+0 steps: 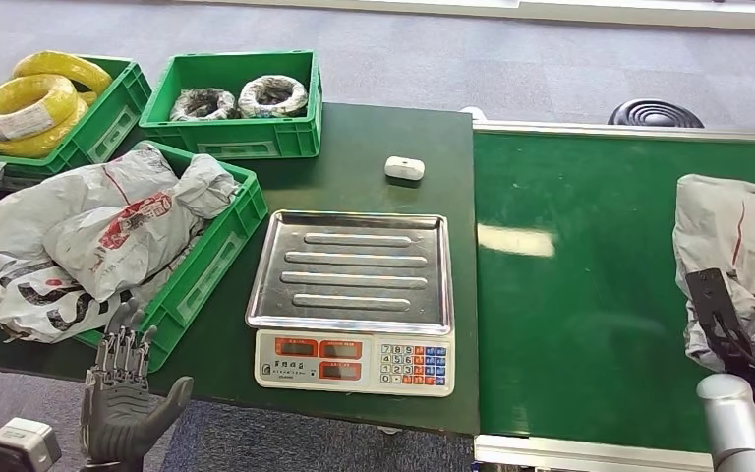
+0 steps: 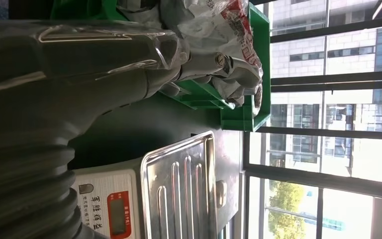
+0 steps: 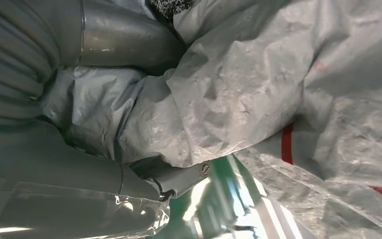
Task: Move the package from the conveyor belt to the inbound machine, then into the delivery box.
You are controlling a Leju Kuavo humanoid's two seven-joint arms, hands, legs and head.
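A crumpled grey package with red print lies at the right edge of the green conveyor belt. My right hand reaches up from below and grips its near end. In the right wrist view the thumb and a finger close around a fold of the package. The inbound machine, a scale with a steel tray, stands on the dark table left of the belt. The delivery box, a green crate, is piled with grey packages. My left hand hangs open below the table's front edge, holding nothing.
At the back left, one green crate holds yellow cable coils and another holds dark coils. A small white device lies behind the scale. The left wrist view shows the scale's tray and the crate's corner.
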